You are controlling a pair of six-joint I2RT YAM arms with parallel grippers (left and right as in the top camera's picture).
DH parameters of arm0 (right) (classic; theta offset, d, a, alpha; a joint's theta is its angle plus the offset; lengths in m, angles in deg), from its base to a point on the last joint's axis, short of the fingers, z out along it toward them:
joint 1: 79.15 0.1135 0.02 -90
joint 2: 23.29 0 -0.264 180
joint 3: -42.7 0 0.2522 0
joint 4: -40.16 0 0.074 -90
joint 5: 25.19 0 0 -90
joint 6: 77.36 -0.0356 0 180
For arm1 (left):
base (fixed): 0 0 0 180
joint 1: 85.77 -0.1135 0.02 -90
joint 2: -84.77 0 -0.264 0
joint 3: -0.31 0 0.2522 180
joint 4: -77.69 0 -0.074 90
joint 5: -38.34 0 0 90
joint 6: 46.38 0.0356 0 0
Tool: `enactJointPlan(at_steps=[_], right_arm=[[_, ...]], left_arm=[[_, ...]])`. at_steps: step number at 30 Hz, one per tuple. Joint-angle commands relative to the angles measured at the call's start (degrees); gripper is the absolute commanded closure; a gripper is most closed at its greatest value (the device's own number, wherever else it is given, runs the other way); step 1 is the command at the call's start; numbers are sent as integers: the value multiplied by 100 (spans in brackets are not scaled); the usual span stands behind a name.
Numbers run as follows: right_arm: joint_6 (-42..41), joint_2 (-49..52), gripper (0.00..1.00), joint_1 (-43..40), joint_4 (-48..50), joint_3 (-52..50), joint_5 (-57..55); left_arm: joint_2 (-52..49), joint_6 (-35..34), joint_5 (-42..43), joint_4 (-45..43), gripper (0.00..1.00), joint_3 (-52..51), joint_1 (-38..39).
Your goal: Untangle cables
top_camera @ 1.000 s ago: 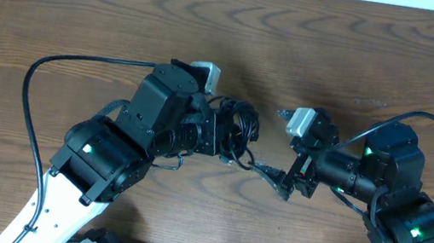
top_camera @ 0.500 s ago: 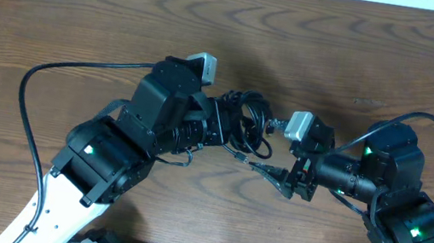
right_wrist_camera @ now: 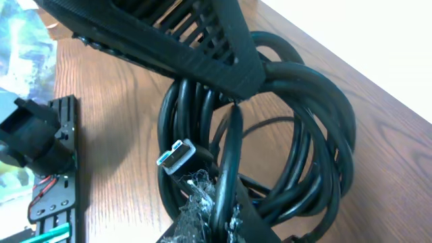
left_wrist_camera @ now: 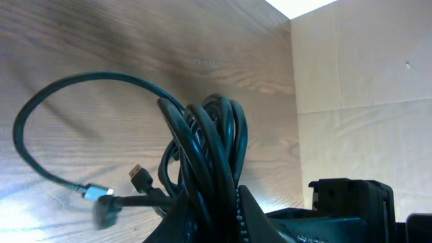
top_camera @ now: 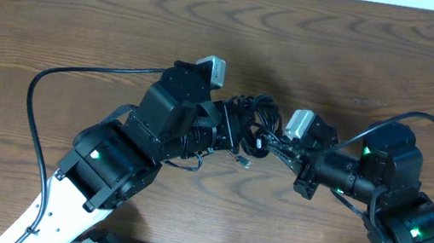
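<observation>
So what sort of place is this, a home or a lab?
Probably a robotics lab bench, not a home: a robot's left arm and right arm mounted at a wooden table, both holding a tangle of black cables between them.

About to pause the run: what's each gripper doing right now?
The left gripper: closed, holding the bunched cables.
The right gripper: closed, apparently pinching one strand of them.
</observation>
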Motion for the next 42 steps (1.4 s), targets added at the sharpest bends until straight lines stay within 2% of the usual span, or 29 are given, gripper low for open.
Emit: enactJointPlan(at_steps=[1,6,13,25,29,33,42], right_arm=[[-20,-107,99,22,-90,15,-127],[-22,-334,99,22,-210,15,-273],[-354,-721,99,22,-691,15,-1246],[-358,-1333,99,22,-776,15,-1338],[-358,-1329,99,22,-761,15,-1355],[-361,-1329,99,24,-667,15,-1351],[-358,-1250,99,24,-352,13,-1322]], left_arm=[[52,444,22,-76,92,111,28],[57,1298,-15,-28,92,111,-116],[96,1401,-273,205,92,111,-564],[98,2072,-260,332,92,111,-765],[98,2223,153,326,92,111,-758],[98,2653,772,328,92,111,-758],[96,2669,1912,11,92,111,-743]])
